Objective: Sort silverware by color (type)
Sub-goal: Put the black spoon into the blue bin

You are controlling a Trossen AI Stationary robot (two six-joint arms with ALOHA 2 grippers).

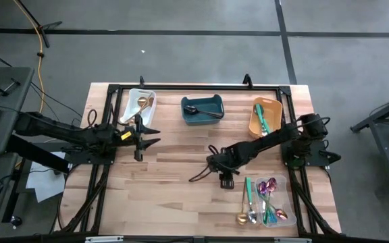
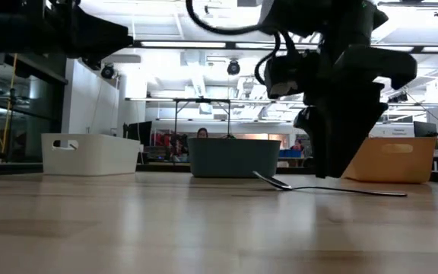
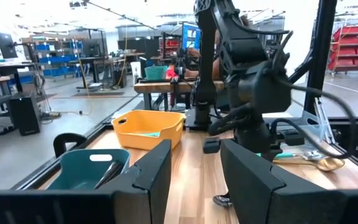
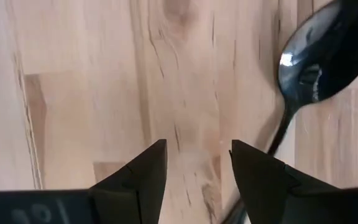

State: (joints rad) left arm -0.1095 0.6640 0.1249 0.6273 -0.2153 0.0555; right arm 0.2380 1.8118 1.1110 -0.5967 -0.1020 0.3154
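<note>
High view: your right claw (image 1: pixel 223 177) hangs over mid-desk (image 1: pixel 174 196), fingers parted, empty; the black spoon (image 1: pixel 200 173) lies just beside it. Left claw (image 1: pixel 142 139) waits by the white bin (image 1: pixel 130 101), parted, empty. Unsorted silverware (image 1: pixel 265 202) remains in the clear bin (image 1: pixel 286 202).

Low view: the spoon (image 2: pixel 333 187) lies flat on the wood, the right claw above it.

Left wrist view: teal bin (image 3: pixel 79 171) and orange bin (image 3: pixel 146 127) ahead.

Right wrist view: spoon bowl (image 4: pixel 319 62) sits off to one side of the fingers (image 4: pixel 145 171), not between them.

Risk: descend as aligned and you'd likely pinch bare wood or nudge the spoon away. A thin, flat handle may slip.
</note>
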